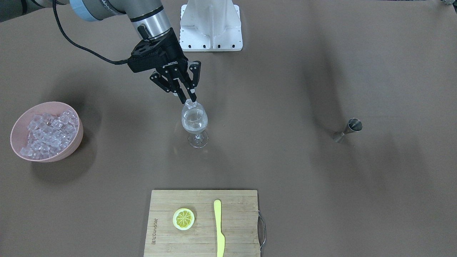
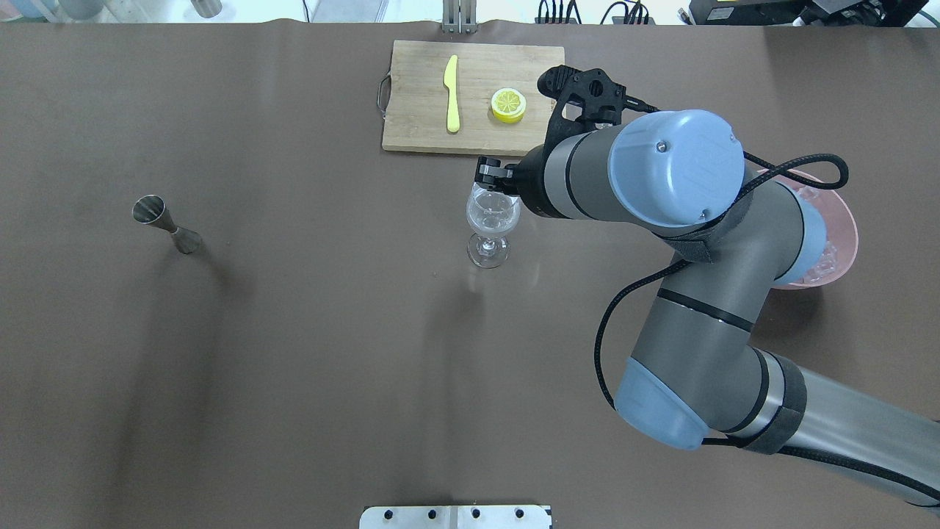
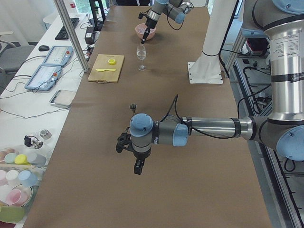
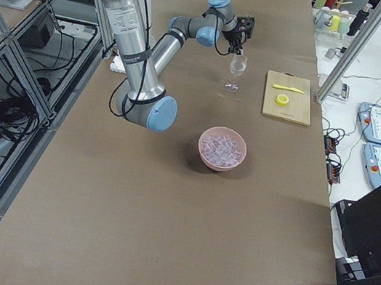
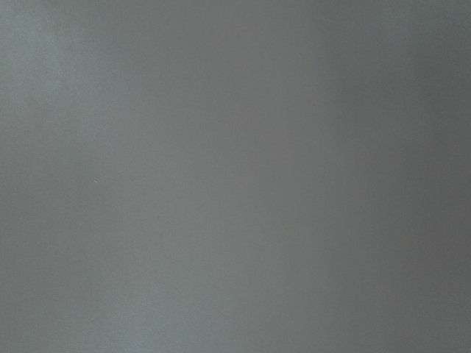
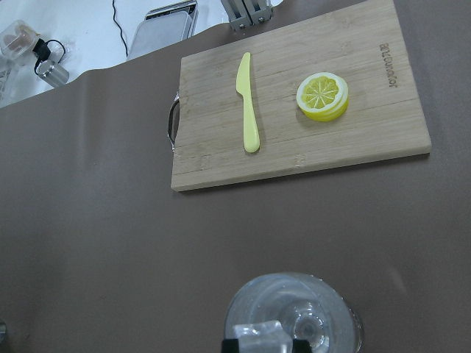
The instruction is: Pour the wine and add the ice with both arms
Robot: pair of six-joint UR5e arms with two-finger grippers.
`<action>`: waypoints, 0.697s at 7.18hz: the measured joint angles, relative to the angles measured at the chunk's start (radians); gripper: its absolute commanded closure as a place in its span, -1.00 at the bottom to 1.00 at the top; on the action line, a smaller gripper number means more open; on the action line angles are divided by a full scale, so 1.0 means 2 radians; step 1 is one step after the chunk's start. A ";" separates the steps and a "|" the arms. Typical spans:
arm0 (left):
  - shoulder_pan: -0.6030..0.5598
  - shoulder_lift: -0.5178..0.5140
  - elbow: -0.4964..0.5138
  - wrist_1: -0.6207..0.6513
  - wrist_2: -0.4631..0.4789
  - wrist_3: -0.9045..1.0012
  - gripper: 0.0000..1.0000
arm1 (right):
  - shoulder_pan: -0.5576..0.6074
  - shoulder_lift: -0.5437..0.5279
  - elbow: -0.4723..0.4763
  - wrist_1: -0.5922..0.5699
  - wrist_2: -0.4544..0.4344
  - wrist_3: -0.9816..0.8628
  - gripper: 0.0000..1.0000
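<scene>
My right gripper (image 1: 189, 100) is shut on one clear ice cube (image 1: 190, 104) and holds it right over the rim of the clear stemmed wine glass (image 1: 194, 123) at the table's middle. In the right wrist view the cube (image 6: 257, 331) sits between the fingertips (image 6: 232, 345), above the glass (image 6: 324, 312). The rest of the ice (image 1: 48, 134) is heaped in a pink bowl (image 1: 76, 142). My left gripper (image 3: 137, 167) shows only in the exterior left view, over bare table; I cannot tell whether it is open or shut.
A steel jigger (image 1: 348, 130) stands upright away from the glass. A wooden cutting board (image 1: 203, 242) holds a lemon slice (image 1: 183, 218) and a yellow knife (image 1: 219, 230). The white base block (image 1: 210, 25) stands behind the glass.
</scene>
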 measured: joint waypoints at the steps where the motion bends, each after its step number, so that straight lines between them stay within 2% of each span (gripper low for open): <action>1: 0.000 0.000 0.001 0.000 0.000 0.000 -0.99 | 0.001 0.000 -0.001 0.000 0.000 -0.003 0.77; 3: 0.000 0.000 0.001 0.000 0.000 0.000 -0.99 | 0.001 0.000 -0.002 0.000 0.000 -0.005 -0.77; 4: 0.000 0.000 0.001 0.000 -0.001 0.000 -0.99 | 0.002 0.000 -0.002 -0.001 0.000 -0.011 -0.98; 5: 0.000 0.000 0.001 0.000 -0.001 0.000 -0.99 | 0.002 -0.001 -0.002 -0.001 0.000 -0.022 -0.98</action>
